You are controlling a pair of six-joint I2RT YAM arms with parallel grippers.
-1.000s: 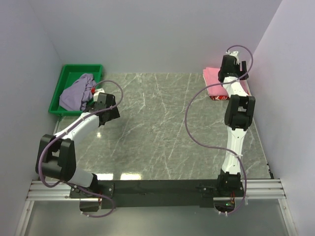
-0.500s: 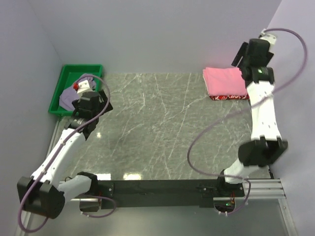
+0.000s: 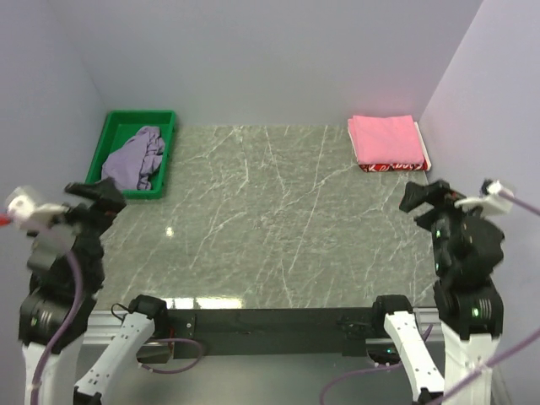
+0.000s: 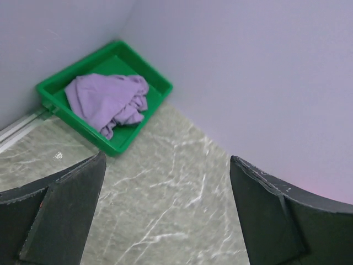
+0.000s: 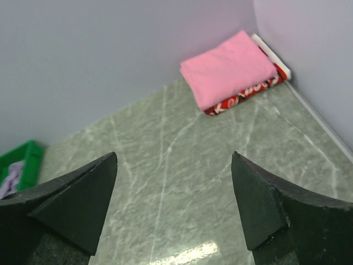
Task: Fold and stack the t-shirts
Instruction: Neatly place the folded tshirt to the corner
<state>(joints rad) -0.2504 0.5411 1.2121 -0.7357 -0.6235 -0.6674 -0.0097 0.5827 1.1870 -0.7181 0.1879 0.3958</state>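
A folded pink t-shirt (image 3: pixel 385 137) lies on the folded Coca-Cola t-shirt (image 3: pixel 384 167) at the table's far right corner; the right wrist view shows the pink t-shirt (image 5: pixel 229 69) on top and the red print of the Coca-Cola t-shirt (image 5: pixel 242 96) at the stack's front edge. A crumpled lavender-grey t-shirt (image 3: pixel 135 158) lies in the green tray (image 3: pixel 162 119), also in the left wrist view (image 4: pixel 107 102). My left gripper (image 3: pixel 99 200) is open and empty, raised high at the near left. My right gripper (image 3: pixel 419 198) is open and empty, raised high at the near right.
The green tray (image 4: pixel 151 77) sits in the far left corner against the walls. Walls close in the table on the left, back and right. The marble tabletop (image 3: pixel 270 211) lies between tray and stack.
Both arms have pulled back from the far corners to the near edge and risen high. The left gripper left the tray; the right gripper left the folded stack.
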